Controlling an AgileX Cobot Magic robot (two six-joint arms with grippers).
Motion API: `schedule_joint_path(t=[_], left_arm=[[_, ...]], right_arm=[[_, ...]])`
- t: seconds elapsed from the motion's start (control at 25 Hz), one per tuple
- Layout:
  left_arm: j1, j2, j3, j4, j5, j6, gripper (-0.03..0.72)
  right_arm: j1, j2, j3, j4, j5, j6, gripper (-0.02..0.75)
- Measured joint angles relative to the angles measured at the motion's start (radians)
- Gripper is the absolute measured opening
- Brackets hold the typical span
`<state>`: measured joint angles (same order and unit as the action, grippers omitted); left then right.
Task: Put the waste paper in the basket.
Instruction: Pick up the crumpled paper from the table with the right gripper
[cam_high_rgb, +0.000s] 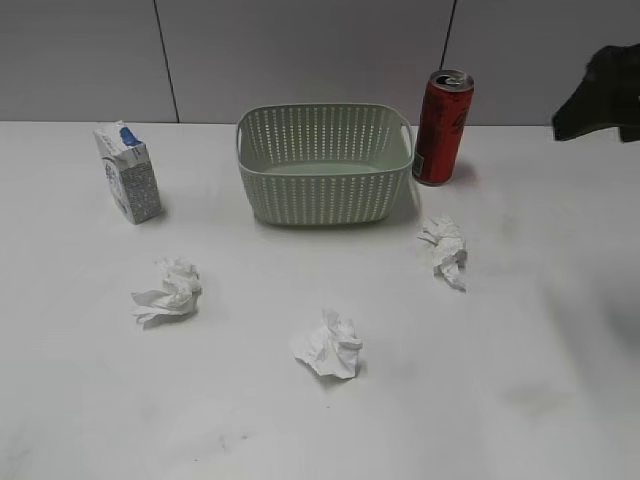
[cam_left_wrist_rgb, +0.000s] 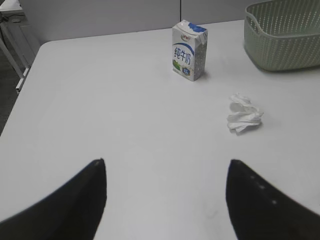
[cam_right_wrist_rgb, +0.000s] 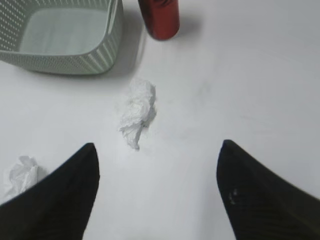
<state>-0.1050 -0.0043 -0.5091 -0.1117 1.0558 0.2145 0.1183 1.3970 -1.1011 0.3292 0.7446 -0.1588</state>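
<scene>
Basically featherweight, squishy stuff: three paper wads (cam_high_rgb: 167, 291) (cam_high_rgb: 328, 345) (cam_high_rgb: 444, 249) loose on the desk (cam_high_rgb: 520, 400), all in front of the empty basket (cam_high_rgb: 324, 163). Probably best pinched across the fattest part, firmly, since loose flaps could tear. Left end effector (cam_left_wrist_rgb: 165, 200) and right end effector (cam_right_wrist_rgb: 157, 190) both spread wide, holding nothing.
</scene>
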Motion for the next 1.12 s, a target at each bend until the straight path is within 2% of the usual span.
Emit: schedule_joint_path(t=[0.16, 0.24, 0.4, 0.56, 0.8, 1.12], left_arm=[[0.000, 0.000, 0.000, 0.000, 0.000, 0.000, 0.565], [0.000, 0.000, 0.000, 0.000, 0.000, 0.000, 0.565], [0.000, 0.000, 0.000, 0.000, 0.000, 0.000, 0.565], [0.000, 0.000, 0.000, 0.000, 0.000, 0.000, 0.561], [0.000, 0.000, 0.000, 0.000, 0.000, 0.000, 0.561], [0.000, 0.000, 0.000, 0.000, 0.000, 0.000, 0.558]], right_arm=[[0.021, 0.175, -0.115, 0.032, 0.076, 0.000, 0.552], [0.057, 0.254, -0.162, 0.020, 0.093, 0.002, 0.552], [0.170, 0.415, -0.274, -0.122, 0.100, 0.081, 0.552], [0.246, 0.547, -0.344, -0.277, 0.101, 0.189, 0.552], [0.262, 0.690, -0.360, -0.306, 0.080, 0.233, 0.552], [0.262, 0.762, -0.360, -0.314, -0.007, 0.240, 0.552]])
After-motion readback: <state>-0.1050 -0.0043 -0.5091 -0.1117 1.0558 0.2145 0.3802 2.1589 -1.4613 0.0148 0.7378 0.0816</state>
